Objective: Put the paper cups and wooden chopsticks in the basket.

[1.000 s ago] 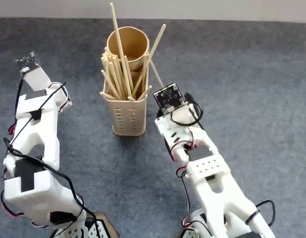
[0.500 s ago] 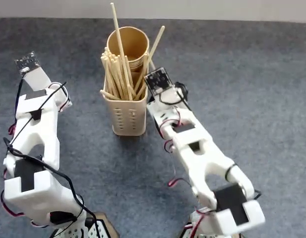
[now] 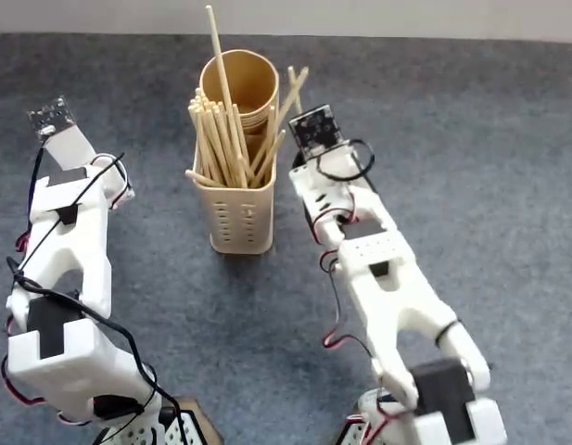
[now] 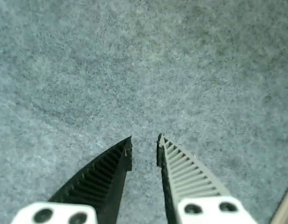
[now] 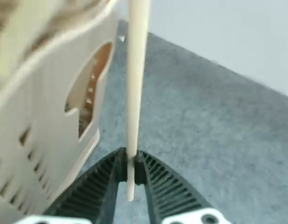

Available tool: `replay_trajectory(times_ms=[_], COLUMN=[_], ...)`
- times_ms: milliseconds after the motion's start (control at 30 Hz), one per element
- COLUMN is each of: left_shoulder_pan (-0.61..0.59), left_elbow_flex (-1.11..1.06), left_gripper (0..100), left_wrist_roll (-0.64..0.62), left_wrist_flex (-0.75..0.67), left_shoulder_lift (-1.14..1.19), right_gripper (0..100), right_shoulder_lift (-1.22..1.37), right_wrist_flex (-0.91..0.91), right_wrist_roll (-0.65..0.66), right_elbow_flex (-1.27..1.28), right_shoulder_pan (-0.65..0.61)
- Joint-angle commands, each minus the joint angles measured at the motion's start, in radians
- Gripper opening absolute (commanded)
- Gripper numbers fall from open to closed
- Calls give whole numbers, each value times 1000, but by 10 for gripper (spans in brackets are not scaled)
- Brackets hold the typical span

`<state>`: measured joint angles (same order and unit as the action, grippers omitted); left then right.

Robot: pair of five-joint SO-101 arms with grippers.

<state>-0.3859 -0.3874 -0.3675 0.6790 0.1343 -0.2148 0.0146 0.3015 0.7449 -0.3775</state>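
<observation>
A cream slotted basket (image 3: 235, 218) stands upright on the grey carpet, holding a stack of paper cups (image 3: 239, 79) and several wooden chopsticks (image 3: 221, 148). My right arm (image 3: 346, 218) stands just right of the basket's rim. Its gripper (image 5: 129, 165) is shut on one chopstick (image 5: 135, 84), held upright beside the basket wall (image 5: 50, 121); the stick's top (image 3: 293, 82) rises by the cups. My left arm (image 3: 68, 213) stands to the left, apart from the basket. Its gripper (image 4: 144, 145) is over bare carpet, open by a narrow gap with nothing in it.
Grey carpet (image 3: 471, 148) spreads around the basket on all sides. A pale wall edge (image 3: 406, 17) runs along the far side. The basket handle cut-out (image 5: 85, 88) faces my right gripper.
My right arm swung in against the basket, then eased back to its right rim, and has just gripped the chopstick. The left arm has stayed still.
</observation>
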Motion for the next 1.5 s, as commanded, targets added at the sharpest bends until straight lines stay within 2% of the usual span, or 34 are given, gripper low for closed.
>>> replay_trajectory(times_ms=[0, 100, 200, 333, 400, 533, 667, 800, 1000, 1100, 1467], left_shoulder_pan=[18, 18, 27, 33, 33, 33, 33, 33, 53, 62, 67], left_elbow_flex=[28, 28, 28, 21, 15, 8, -4, -4, -8, -10, -22], left_gripper=[126, 126, 126, 126, 126, 126, 126, 126, 126, 126, 126], left_wrist_roll=[-5, -5, -5, -3, -3, -3, -3, -2, 5, 43, 48], left_wrist_flex=[5, 5, 5, 3, 2, 3, 2, 2, 2, 2, 0], left_shoulder_lift=[-4, -4, -4, -4, -4, -4, -4, -4, -4, -4, -4], right_gripper=[4, 4, 4, 4, 4, 4, 4, 4, 4, 4, 4], right_shoulder_lift=[-145, -246, -354, -386, -374, -259, -93, 47, 142, 150, 314], right_wrist_flex=[77, 105, 117, 282, 346, 360, 381, 515, 595, 593, 496], right_wrist_roll=[9, 2, -78, -170, -190, -189, -193, -195, -186, -137, -140], right_elbow_flex=[-45, -47, -88, -269, -352, -437, -661, -901, -1150, -1168, -1145], right_shoulder_pan=[15, 8, 8, -41, -107, -196, -200, -214, -219, -219, -217])
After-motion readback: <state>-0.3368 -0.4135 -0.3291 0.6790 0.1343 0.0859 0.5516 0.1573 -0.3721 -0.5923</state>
